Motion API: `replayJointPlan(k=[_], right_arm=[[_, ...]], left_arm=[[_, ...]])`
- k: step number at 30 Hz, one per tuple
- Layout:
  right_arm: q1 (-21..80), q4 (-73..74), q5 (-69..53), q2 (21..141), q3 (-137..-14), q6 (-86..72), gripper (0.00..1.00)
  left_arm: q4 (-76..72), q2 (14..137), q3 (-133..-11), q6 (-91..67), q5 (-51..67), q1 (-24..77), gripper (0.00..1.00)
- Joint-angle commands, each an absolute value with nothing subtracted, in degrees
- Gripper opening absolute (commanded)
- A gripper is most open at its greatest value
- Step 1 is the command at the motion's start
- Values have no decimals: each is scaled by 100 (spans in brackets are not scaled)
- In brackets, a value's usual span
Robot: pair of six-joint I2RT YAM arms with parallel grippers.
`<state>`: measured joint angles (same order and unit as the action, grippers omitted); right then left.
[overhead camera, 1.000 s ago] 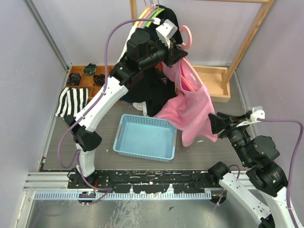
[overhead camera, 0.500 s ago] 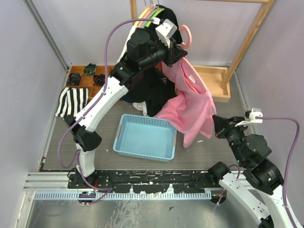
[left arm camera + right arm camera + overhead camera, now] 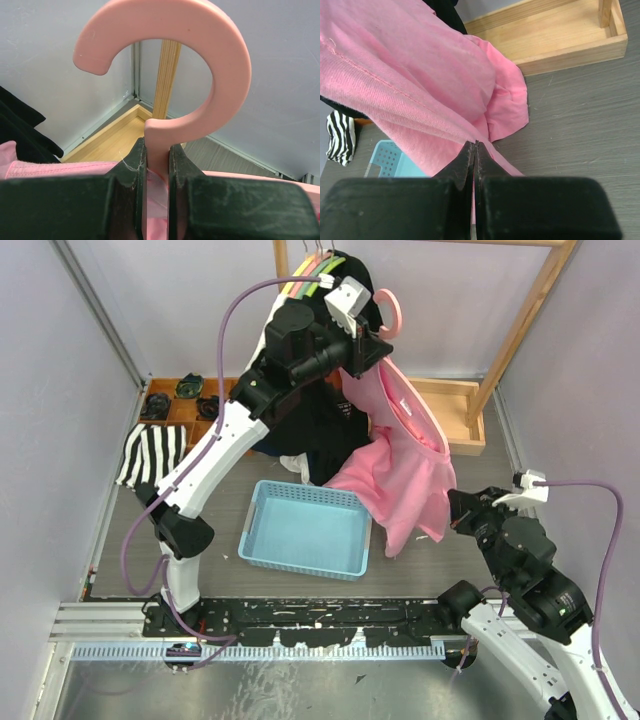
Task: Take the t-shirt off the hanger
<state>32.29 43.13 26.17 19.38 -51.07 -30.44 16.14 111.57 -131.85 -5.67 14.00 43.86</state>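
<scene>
A pink t-shirt (image 3: 405,465) hangs on a pink hanger (image 3: 390,312) held up in the air near the back. My left gripper (image 3: 367,348) is shut on the hanger's neck (image 3: 156,150) just below its hook (image 3: 200,45). My right gripper (image 3: 457,515) is shut on the shirt's lower edge at the right (image 3: 475,144), and the fabric (image 3: 415,85) runs taut up from it. The shirt's hem hangs over the floor beside the blue basket.
A blue basket (image 3: 305,530) stands on the floor under the shirt's left side. Dark clothes (image 3: 320,425) hang on the wooden rack (image 3: 520,330) behind. A striped cloth (image 3: 150,453) lies at the left, a wooden tray (image 3: 455,415) at the back right.
My right gripper has moved down and closed on the shirt's lower edge. The shirt's lower part has drawn tighter. The left arm has held the hanger still.
</scene>
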Motion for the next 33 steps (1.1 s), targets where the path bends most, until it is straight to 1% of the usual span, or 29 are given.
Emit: replayJointPlan(k=[1,9,12,14,15,16,19,21,27,33], right_arm=[[3241,4499,2785,1898,-5071,-3217,1],[3243,4514,2734,1911,-5074,-3189,1],[3245,4434,2695,1878,-5101,-3102,2],[3243,4370,2655,1843,-5167,-2986,7],[3243,4338,2656,1812,-5213,-2930,11],[3243,4327,2667,1786,-5272,-2868,18],[3243,4315,2740,1726,-5531,-2692,35],[3244,4307,2809,1697,-5710,-2584,42],[3243,4193,2695,1798,-6283,-2103,49],[3243,3727,1989,2009,-6556,-1758,52]], left_arm=[[1283,10850,-13602,-608,1155,4338,0],[1287,10861,-13662,-633,1211,4341,0],[1247,10844,-13542,-647,1428,4342,0],[1166,10794,-13381,-673,1573,4338,0],[1111,10760,-13279,-681,1663,4341,0],[1049,10725,-13121,-697,1747,4346,0],[850,10631,-12714,-744,1968,4378,0],[787,10584,-12481,-734,1995,4412,0],[574,10468,-11874,-626,1972,4574,0],[758,10637,-11883,-369,1823,4806,0]])
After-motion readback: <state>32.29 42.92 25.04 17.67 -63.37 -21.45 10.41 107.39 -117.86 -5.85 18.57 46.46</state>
